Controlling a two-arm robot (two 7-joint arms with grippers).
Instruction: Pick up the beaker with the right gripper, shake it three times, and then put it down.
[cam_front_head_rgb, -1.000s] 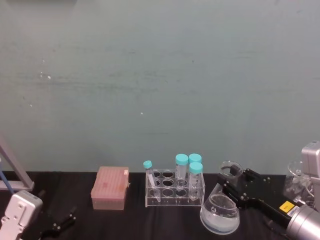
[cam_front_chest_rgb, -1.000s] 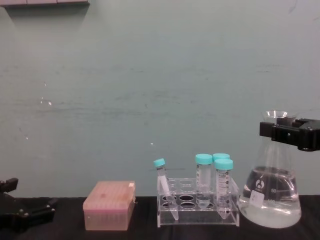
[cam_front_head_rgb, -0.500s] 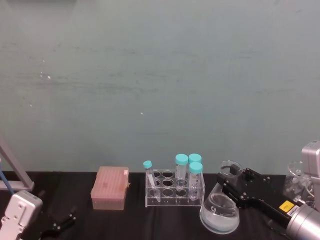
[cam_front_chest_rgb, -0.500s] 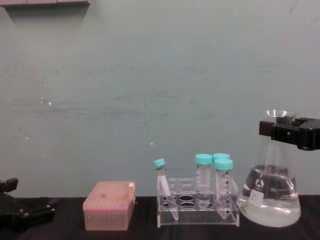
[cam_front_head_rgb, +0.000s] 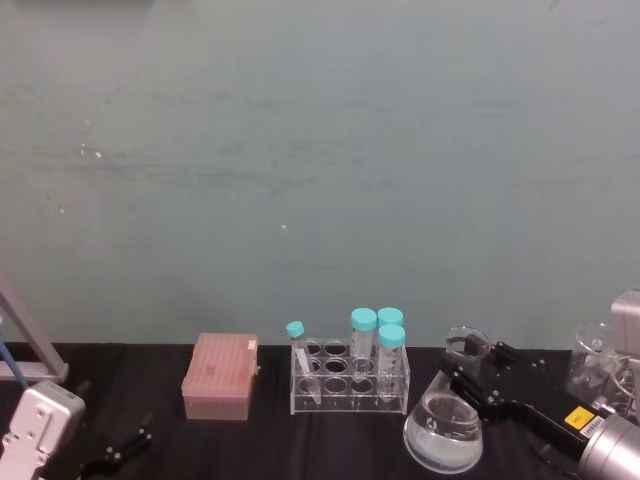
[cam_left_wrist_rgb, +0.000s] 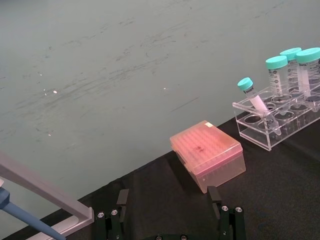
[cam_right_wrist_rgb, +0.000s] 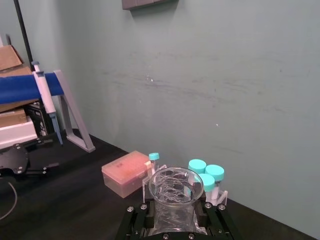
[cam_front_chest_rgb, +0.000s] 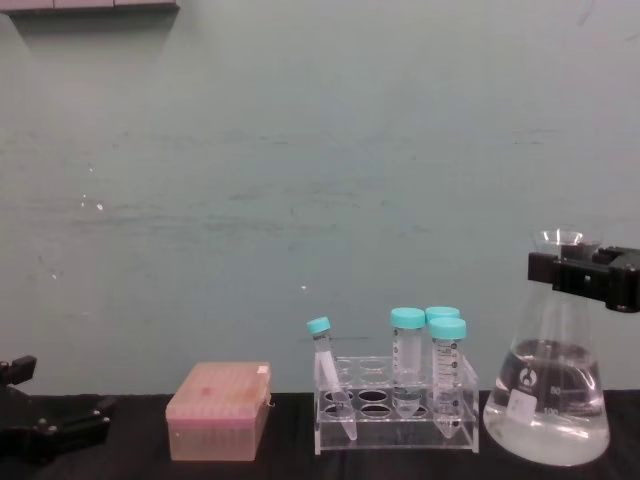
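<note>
At the right end of the black tabletop (cam_front_head_rgb: 300, 445), roughly 4 o'clock from the rack as seen from the head camera, the clear glass conical beaker (cam_front_chest_rgb: 547, 400) with white graduation marks and a small white label is held upright, with clear liquid filling its wide lower part. The black, blocky right gripper (cam_front_chest_rgb: 565, 272) reaches in from the right, its flat jaws closed against the narrow neck just below the flared rim. The base is lifted above the table. A clear acrylic tube rack (cam_front_chest_rgb: 395, 437) stands just beside the beaker, at its 9 o'clock, and holds four teal-capped plastic tubes (cam_front_chest_rgb: 408, 350), the leftmost one tilted. A translucent pink lidded box (cam_front_chest_rgb: 218, 410) lies at 9 o'clock from the rack, near it but apart. The black left gripper (cam_left_wrist_rgb: 168, 192) sits low at 8 o'clock from that box, its thin fingers spread apart and holding nothing.
</note>
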